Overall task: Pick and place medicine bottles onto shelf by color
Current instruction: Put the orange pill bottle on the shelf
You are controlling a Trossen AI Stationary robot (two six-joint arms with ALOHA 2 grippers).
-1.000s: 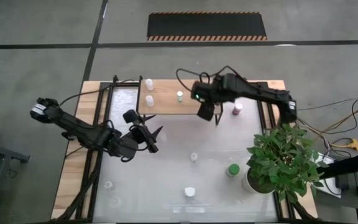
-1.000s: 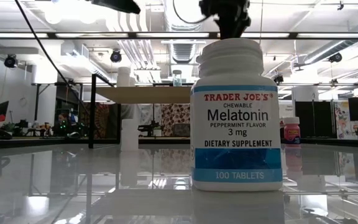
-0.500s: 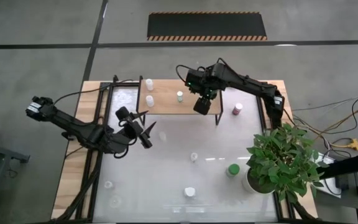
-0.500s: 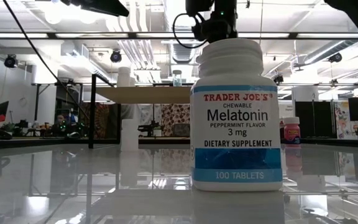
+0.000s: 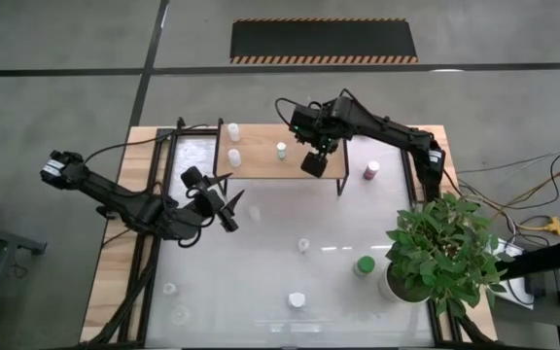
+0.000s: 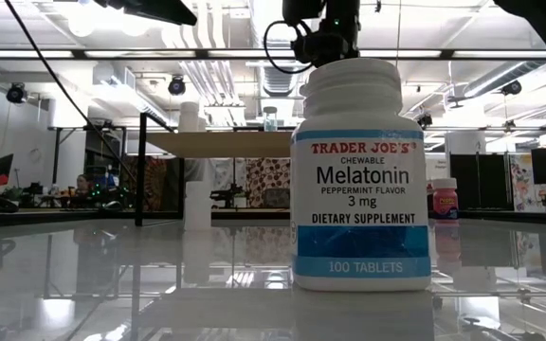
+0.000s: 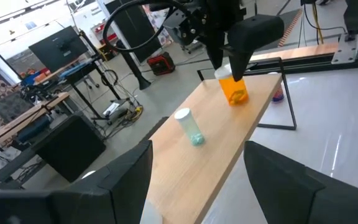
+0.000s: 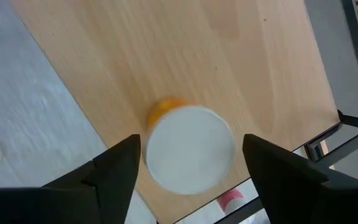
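The light-wood shelf (image 5: 261,163) stands at the table's far side. On it are two white bottles (image 5: 232,144) and a clear bottle with green contents (image 5: 281,151) (image 7: 189,127). An orange bottle (image 7: 235,90) with a white cap (image 8: 188,146) stands upright on its base on the shelf's right part. My right gripper (image 5: 312,162) (image 8: 191,140) is open directly above it, one finger on each side of the cap. My left gripper (image 5: 227,204) (image 7: 197,146) is open and hovers over the table near the shelf's left end. My right gripper comes at the orange bottle from above, pointing down, with its fingers (image 8: 120,165) on either side of the white cap (image 8: 160,155). A slim gap shows beside one finger. I cannot tell whether the other finger touches the cap.
A pink bottle (image 5: 370,171) stands on the table right of the shelf. A green bottle (image 5: 364,264) stands beside the potted plant (image 5: 445,255). A white melatonin bottle (image 5: 297,300) (image 6: 361,175) is near the table's near edge. Small clear bottles (image 5: 303,245) (image 5: 169,288) are scattered on the table.
My right gripper moved from the shelf's near edge toward the far-left, to a spot over the shelf board, and is still moving down. My left gripper drew back a little toward the table's left.
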